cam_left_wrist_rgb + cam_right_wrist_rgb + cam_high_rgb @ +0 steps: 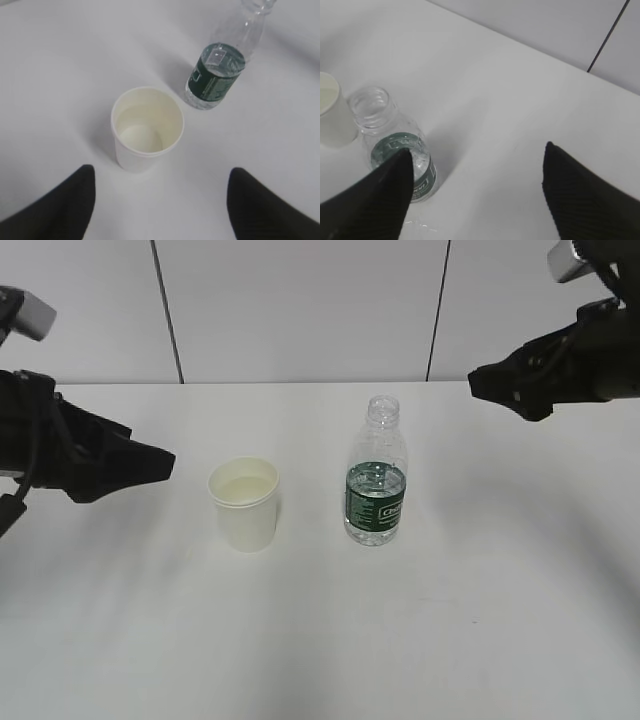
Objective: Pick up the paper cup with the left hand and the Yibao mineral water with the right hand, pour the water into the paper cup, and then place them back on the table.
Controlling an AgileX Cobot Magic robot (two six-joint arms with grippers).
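The cream-white paper cup stands upright on the white table, left of centre; it also shows in the left wrist view and at the left edge of the right wrist view. The uncapped Yibao bottle with its dark green label stands upright just right of the cup; it shows in the left wrist view and the right wrist view. My left gripper is open and empty, left of the cup. My right gripper is open and empty, up and to the right of the bottle.
A grey panelled wall runs behind the table's far edge. A few small water drops lie on the table beside the bottle's base.
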